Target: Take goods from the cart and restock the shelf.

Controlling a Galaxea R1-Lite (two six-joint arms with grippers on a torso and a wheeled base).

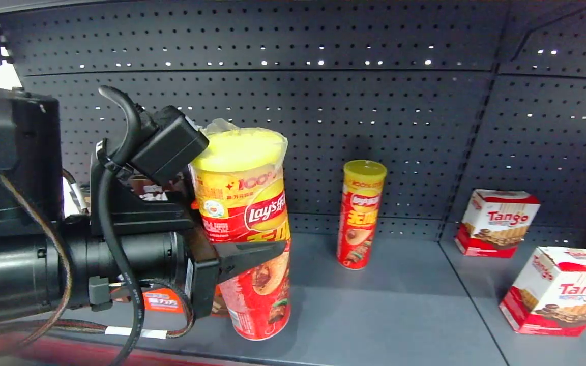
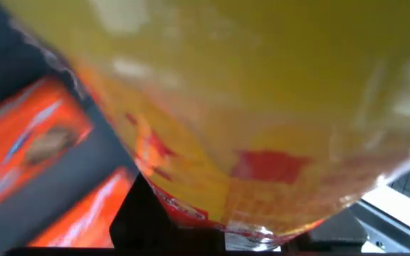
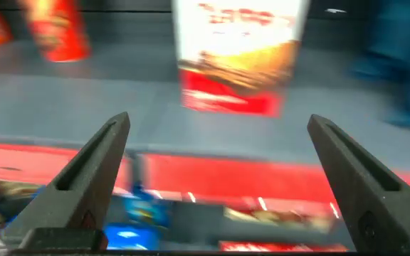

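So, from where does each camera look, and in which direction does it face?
Head view: on the head, facing down at the shelf board; the left arm shows, left gripper shut on a chip can.
Left wrist view: on the left wrist, close against that chip can; orange packets behind.
Right wrist view: on the right wrist, facing a wafer box on the shelf board; the open right gripper shows.
Shared: head and left wrist views show that chip can.

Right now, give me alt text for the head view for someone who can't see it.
The left gripper clamps a tall chips can upright at the front of the grey shelf. A second can stands farther back, two wafer boxes to the right.
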